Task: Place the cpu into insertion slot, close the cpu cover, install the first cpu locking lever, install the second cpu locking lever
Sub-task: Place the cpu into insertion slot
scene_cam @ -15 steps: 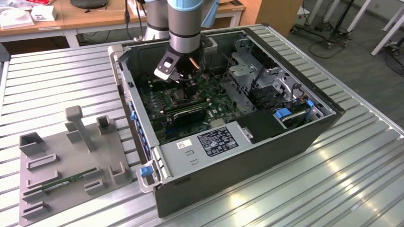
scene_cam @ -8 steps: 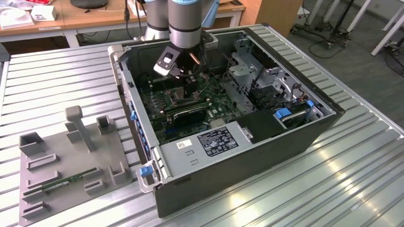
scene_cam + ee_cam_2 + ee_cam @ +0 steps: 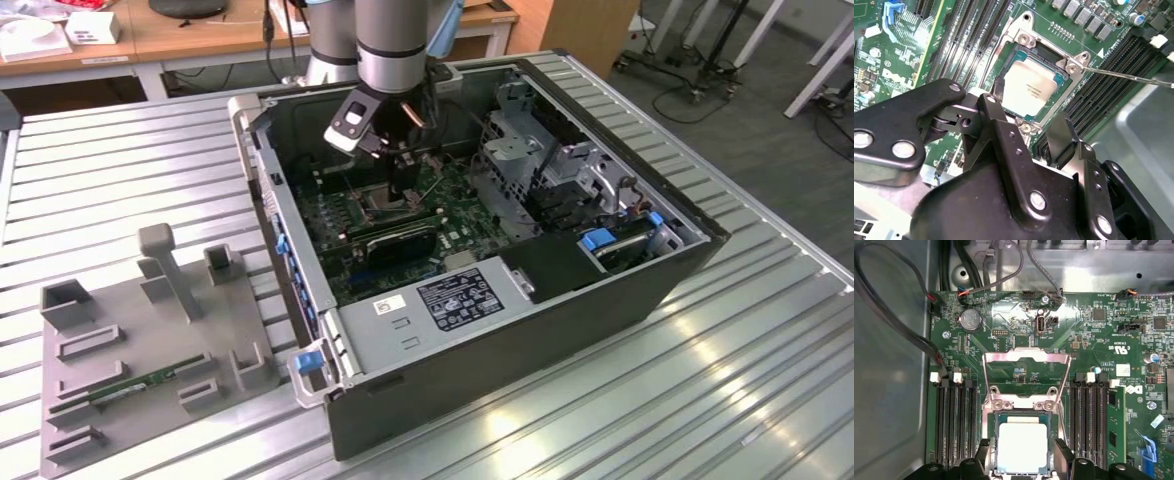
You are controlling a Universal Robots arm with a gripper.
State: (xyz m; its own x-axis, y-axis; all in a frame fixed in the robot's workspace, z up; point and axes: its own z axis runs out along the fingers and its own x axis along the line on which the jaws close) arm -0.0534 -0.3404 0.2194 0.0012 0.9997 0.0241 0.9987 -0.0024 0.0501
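Lying flat, the cpu (image 3: 1021, 447) shows pale silver.

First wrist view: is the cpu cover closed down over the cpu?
No, the cpu cover is swung back on its hinge, leaving the face of the cpu bare.

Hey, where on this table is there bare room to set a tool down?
The ribbed table is bare on the exterior view's right of the computer case, and between the grey fixture tray and the wooden desks. Inside the case it is crowded: the gripper hangs over the cpu.
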